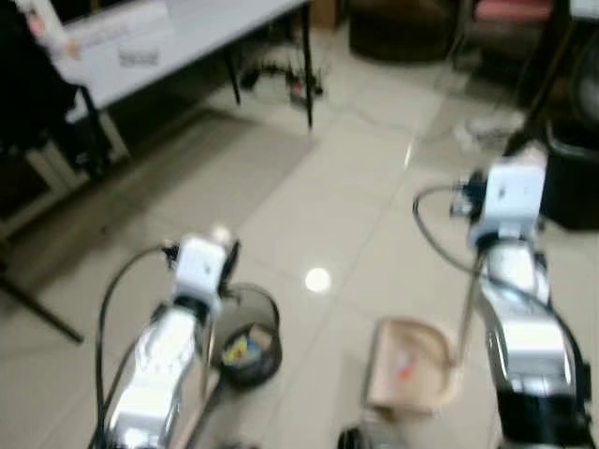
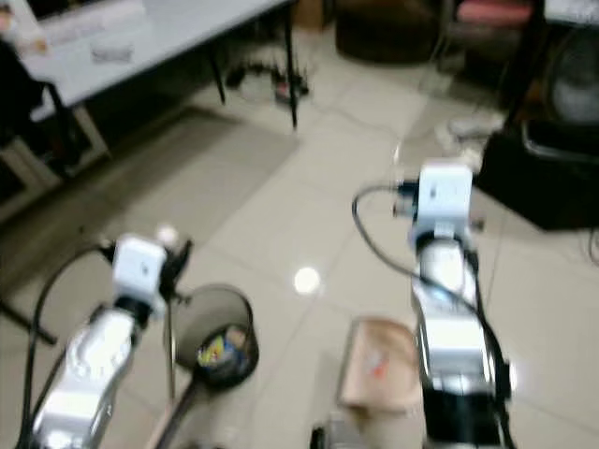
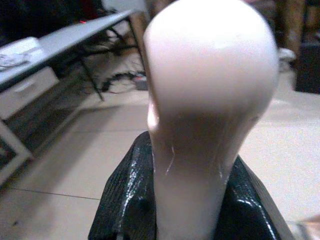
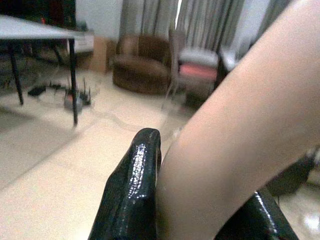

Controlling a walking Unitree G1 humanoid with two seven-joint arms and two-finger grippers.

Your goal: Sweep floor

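My left gripper [image 3: 197, 170] is shut on the rounded cream top of a broom handle [image 3: 210, 85]. In the eye views the thin stick [image 1: 208, 365] runs down beside my left arm toward the floor. My right gripper [image 4: 200, 210] is shut on the beige handle of a dustpan [image 4: 240, 130]. The beige dustpan [image 1: 412, 360] rests on the pale tiled floor by my right arm, with a small red-orange scrap in it. Its thin handle [image 1: 465, 318] rises along the arm. The picture is blurred.
A black wire bin [image 1: 251, 348] with a colourful wrapper inside stands next to my left arm. A grey table [image 1: 187, 37] is at the back left, with cables [image 1: 290, 84] on the floor under it. A black box [image 1: 571, 178] sits at the right and a brown armchair [image 4: 142, 62] beyond.
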